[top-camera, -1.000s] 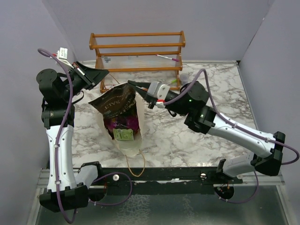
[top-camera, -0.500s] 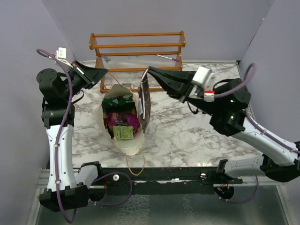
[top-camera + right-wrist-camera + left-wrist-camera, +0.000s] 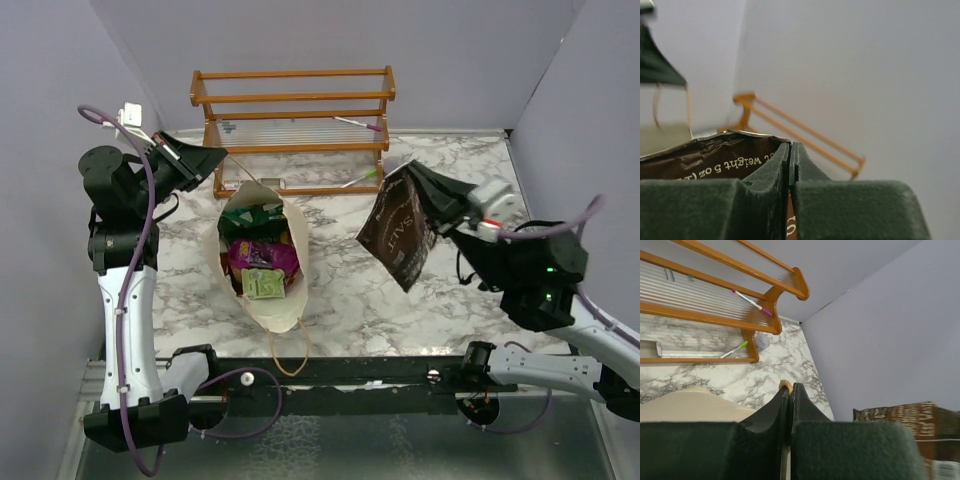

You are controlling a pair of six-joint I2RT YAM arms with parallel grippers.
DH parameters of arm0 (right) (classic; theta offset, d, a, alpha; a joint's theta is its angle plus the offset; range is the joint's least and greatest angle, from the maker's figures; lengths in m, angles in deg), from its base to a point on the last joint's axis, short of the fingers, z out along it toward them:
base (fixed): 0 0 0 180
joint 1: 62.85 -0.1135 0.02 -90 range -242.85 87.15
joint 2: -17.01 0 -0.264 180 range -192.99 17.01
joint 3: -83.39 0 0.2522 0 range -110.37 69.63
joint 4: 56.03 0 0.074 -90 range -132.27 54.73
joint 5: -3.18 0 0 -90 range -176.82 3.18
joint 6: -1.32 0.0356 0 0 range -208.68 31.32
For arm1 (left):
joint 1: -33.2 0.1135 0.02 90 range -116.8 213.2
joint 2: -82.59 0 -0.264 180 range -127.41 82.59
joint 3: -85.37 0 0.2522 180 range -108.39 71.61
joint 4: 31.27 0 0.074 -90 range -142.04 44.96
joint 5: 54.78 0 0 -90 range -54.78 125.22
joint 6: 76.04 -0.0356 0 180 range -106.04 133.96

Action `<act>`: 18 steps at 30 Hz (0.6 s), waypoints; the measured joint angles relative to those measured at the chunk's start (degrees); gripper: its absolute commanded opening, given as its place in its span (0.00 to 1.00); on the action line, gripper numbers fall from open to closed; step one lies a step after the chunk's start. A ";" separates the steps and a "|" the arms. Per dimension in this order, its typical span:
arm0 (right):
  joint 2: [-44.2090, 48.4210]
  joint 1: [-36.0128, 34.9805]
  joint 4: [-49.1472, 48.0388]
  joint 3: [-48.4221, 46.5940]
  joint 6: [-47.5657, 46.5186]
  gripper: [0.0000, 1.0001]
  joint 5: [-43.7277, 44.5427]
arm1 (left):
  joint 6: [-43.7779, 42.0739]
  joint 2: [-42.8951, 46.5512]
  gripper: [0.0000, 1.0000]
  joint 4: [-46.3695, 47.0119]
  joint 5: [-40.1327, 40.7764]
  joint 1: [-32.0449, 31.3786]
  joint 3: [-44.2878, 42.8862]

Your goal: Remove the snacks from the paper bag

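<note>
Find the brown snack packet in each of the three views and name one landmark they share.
Top external: brown packet hangs right of centre from the right gripper.
Left wrist: brown packet at the lower right edge.
Right wrist: brown packet lower left, clamped between the jaws.
Shared landmark: wooden rack.

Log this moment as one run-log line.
left gripper: shut on bag handle | right gripper: shut on brown packet, in air right of paper bag | purple packet: in bag
</note>
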 measured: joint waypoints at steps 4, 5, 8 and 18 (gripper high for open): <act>0.76 0.04 4.46 9.73 2.23 0.01 11.58 | -0.02 0.13 0.00 -0.13 0.15 0.00 0.00; 0.76 0.04 6.12 12.09 3.30 0.02 13.38 | -0.02 0.20 0.00 -0.13 0.20 0.00 0.00; 0.90 0.04 13.42 19.91 10.12 0.02 17.97 | -0.02 0.33 0.00 -0.17 0.22 0.00 0.00; 3.72 0.24 15.56 26.67 23.28 0.02 22.03 | -0.04 1.66 0.00 -1.01 0.24 0.00 0.00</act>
